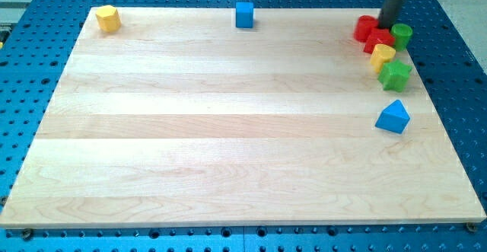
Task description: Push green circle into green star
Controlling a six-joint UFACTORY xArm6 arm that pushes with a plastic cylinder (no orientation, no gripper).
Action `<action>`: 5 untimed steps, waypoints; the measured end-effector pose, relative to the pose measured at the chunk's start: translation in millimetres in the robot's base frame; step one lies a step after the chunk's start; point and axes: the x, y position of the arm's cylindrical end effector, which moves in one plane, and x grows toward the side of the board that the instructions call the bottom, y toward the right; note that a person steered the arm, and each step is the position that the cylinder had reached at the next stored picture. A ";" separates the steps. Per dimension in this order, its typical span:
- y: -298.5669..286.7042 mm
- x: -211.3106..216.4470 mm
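Note:
The green circle (402,36) stands near the board's right edge at the view's upper right. The green star (396,74) lies just below it, with a yellow block (383,55) between them on the left side. The dark rod comes down from the top edge, and my tip (386,26) rests just left of the green circle and against the red blocks. The circle and the star are apart, with the yellow block touching or nearly touching both.
Two red blocks (371,31) sit tight against my tip's left and lower side. A blue triangle (393,117) lies below the star. A blue cube (243,14) is at top centre and a yellow hexagon (109,18) at top left.

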 end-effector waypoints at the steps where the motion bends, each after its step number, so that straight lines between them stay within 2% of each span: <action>1: -17.9 -14.0; 2: 9.2 -43.7; 3: 43.7 -0.9; 5: -5.3 58.1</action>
